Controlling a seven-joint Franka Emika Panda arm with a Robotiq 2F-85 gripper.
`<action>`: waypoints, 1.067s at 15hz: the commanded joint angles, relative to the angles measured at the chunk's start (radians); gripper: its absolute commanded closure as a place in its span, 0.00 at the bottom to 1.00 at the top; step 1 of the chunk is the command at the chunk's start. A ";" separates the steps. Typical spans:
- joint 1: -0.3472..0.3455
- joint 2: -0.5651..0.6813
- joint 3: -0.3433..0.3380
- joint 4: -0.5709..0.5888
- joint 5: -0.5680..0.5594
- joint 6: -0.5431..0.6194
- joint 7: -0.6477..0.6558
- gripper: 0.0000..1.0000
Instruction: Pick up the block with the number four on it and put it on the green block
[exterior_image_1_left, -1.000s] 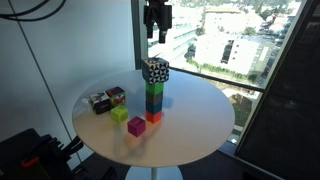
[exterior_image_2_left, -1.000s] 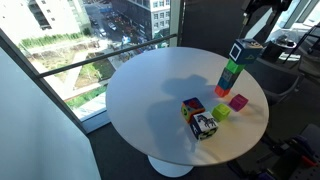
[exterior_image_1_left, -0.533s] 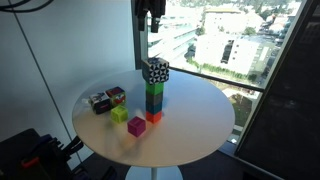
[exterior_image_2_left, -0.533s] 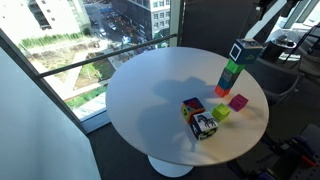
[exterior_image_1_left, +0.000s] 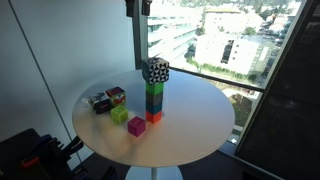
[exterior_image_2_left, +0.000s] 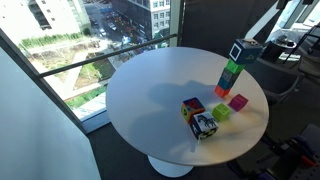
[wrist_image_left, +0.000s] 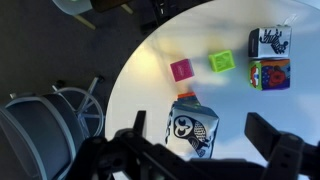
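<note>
The block with the number four (exterior_image_1_left: 155, 71), a black-and-white patterned cube, sits on top of a stack of cubes near the table's middle. It also shows in the other exterior view (exterior_image_2_left: 243, 51) and the wrist view (wrist_image_left: 193, 131). The green block (exterior_image_1_left: 154, 101) is in that stack below it, also seen in the exterior view (exterior_image_2_left: 232, 71), with an orange cube (exterior_image_1_left: 154, 116) at the bottom. My gripper (wrist_image_left: 205, 140) is open and empty, high above the stack. Only its tip shows at the top edge of an exterior view (exterior_image_1_left: 137, 6).
On the round white table (exterior_image_1_left: 195, 125) lie a magenta cube (exterior_image_1_left: 136, 125), a yellow-green cube (exterior_image_1_left: 120, 114), a second black-and-white cube (exterior_image_1_left: 100, 102) and a multicoloured cube (exterior_image_1_left: 116, 95). A window wall stands behind the table. An office chair (wrist_image_left: 45, 125) stands beside it.
My gripper has risen away from the stack and drifted sideways, nearly leaving the top of the exterior view. The stack and loose cubes have not moved.
</note>
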 joint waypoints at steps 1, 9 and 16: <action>-0.006 -0.030 0.003 0.033 -0.013 -0.069 -0.046 0.00; -0.004 -0.110 -0.007 0.007 0.019 -0.051 -0.152 0.00; -0.005 -0.158 -0.019 -0.022 0.073 0.009 -0.176 0.00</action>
